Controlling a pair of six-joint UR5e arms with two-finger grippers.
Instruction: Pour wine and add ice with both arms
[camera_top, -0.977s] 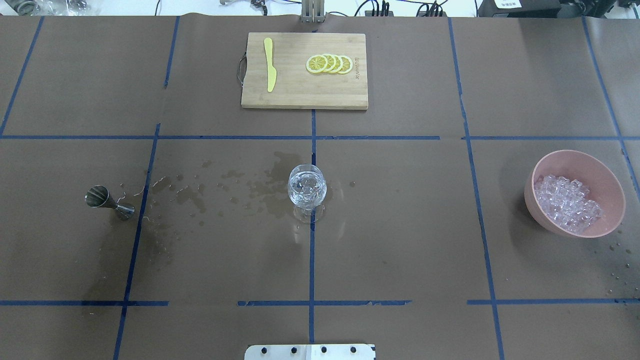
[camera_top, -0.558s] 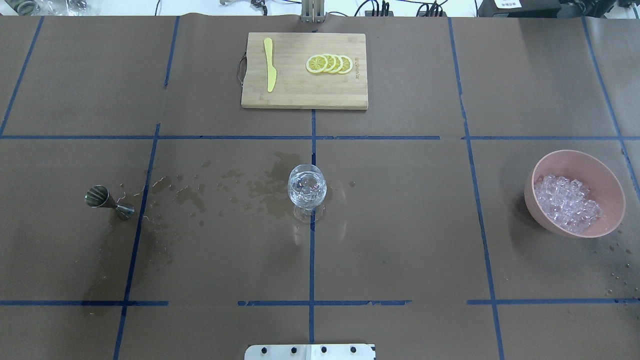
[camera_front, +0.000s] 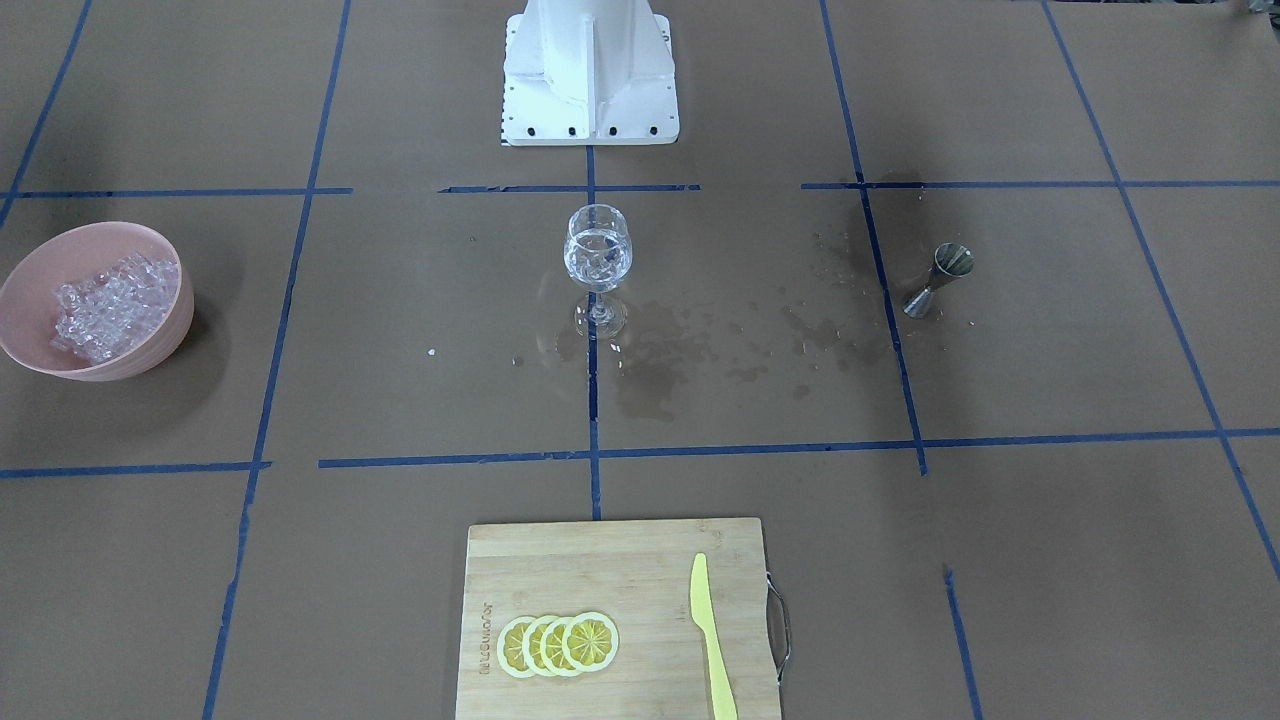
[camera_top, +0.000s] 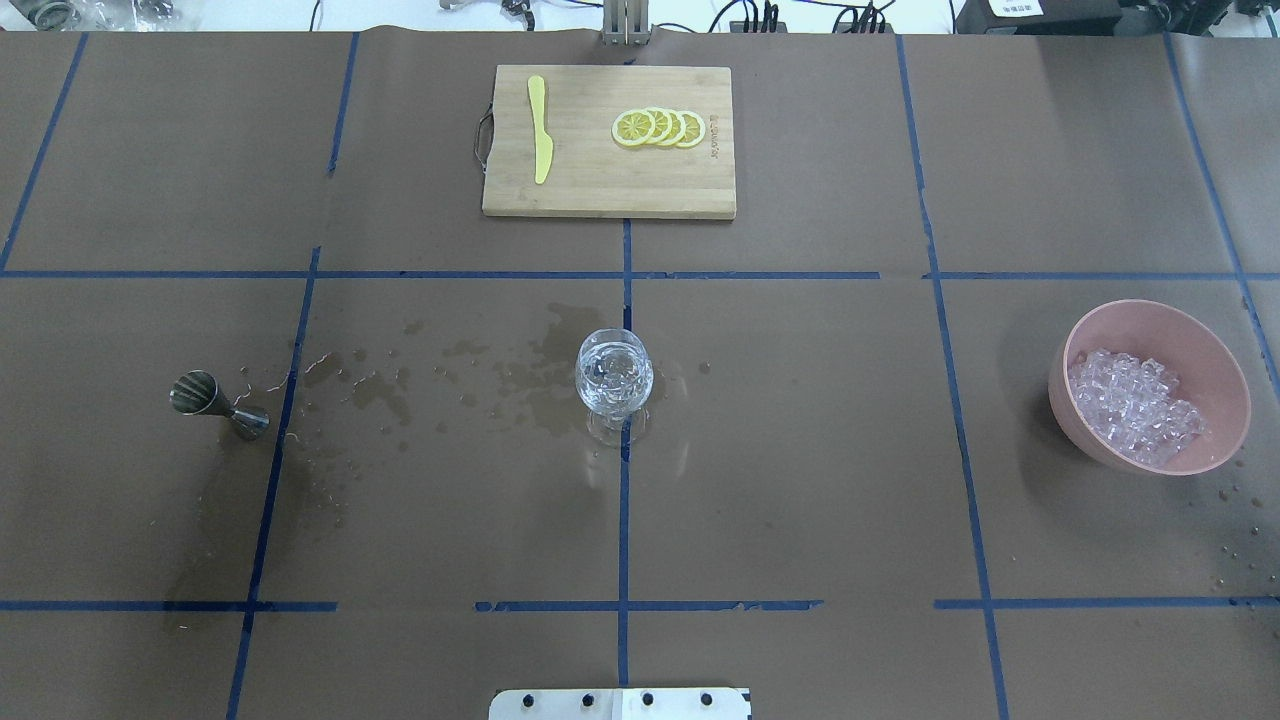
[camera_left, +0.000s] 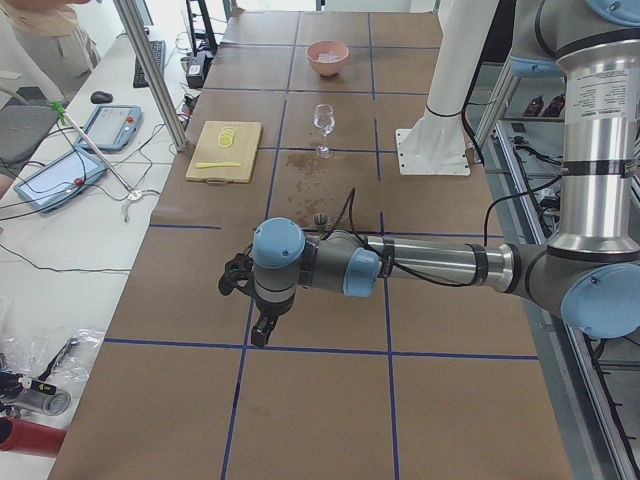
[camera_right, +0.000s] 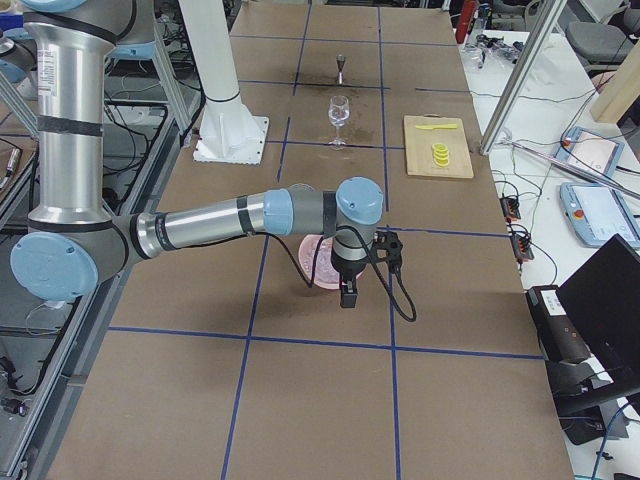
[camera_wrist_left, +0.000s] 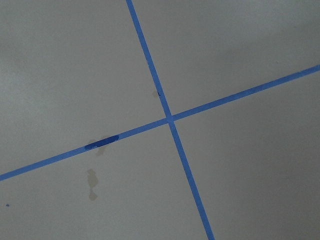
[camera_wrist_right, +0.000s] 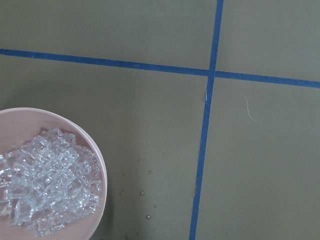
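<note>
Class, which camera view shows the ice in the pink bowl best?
The right wrist-mounted view: the ice fills the pink bowl close up, single cubes distinct, though the frame crops the bowl. Overhead and front-facing views show the whole heap, smaller. Exterior left shows it tiny; in exterior right the arm hides most of the bowl.

Clear ice (camera_top: 1135, 405) heaped in pink bowl (camera_top: 1209, 344); some apparently inside upright wine glass (camera_top: 614, 374).

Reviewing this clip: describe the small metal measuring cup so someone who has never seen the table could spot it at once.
Start at the wine glass in the table's middle, then follow the wet stains toward the robot's left side. Just past a blue tape line stands the jigger. It is the only metal thing on the table: a small steel hourglass of two cones joined at a narrow waist, the wider cone up.
</note>
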